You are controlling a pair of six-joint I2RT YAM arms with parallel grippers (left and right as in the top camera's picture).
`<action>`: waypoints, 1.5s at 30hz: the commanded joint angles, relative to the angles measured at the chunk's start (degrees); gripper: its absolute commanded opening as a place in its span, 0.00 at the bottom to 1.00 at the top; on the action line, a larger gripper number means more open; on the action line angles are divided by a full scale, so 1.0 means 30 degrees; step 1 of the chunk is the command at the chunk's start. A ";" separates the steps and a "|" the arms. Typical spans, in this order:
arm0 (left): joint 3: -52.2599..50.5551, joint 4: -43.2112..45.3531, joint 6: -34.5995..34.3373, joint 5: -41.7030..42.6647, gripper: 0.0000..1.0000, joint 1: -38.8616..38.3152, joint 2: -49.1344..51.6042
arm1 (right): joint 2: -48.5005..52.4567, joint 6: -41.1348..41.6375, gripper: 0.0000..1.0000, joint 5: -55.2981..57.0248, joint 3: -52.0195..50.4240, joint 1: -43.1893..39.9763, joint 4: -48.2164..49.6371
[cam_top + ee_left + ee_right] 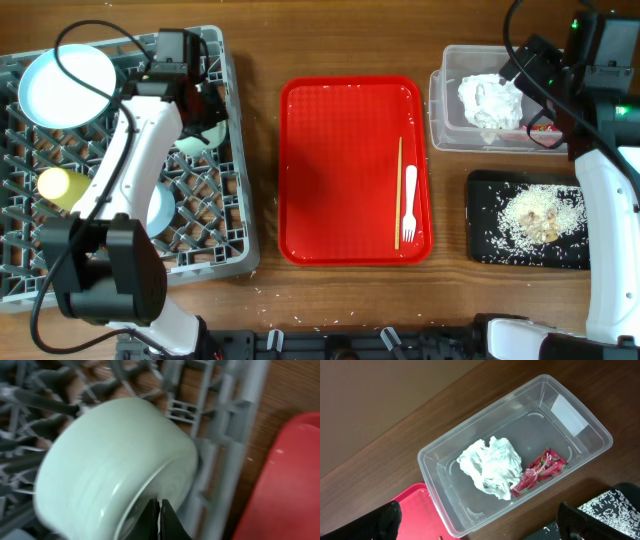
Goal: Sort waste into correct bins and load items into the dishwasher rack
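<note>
Two utensils, fork (pixel 409 205) and wooden stick (pixel 399 190), lie parallel along the red tray (pixel 340 170), tines toward the robot. Left hand (pixel 159 516), fingers together, is at a tipped teal bowl (pixel 115 470) in the rack (pixel 220 435). Right hand (pixel 482 521), spread wide, hangs over the tub (pixel 580 425); its camera shows napkin (pixel 492 465) and red wrapper (pixel 540 472), print unreadable.
</note>
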 commanded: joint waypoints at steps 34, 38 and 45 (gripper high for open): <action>-0.0036 0.1188 -0.1690 0.3876 0.54 0.2725 -0.2637 | 0.0087 -0.0160 1.00 0.0248 0.0109 -0.0029 0.0044; -0.0044 -0.1202 -0.1712 0.6455 0.50 0.0940 -0.1647 | 0.0087 -0.0160 1.00 0.0248 0.0109 -0.0029 0.0044; -0.0073 -0.1486 -0.5464 0.1858 0.50 -0.3599 0.0831 | 0.0087 -0.0153 1.00 0.0248 0.0109 -0.0029 0.0044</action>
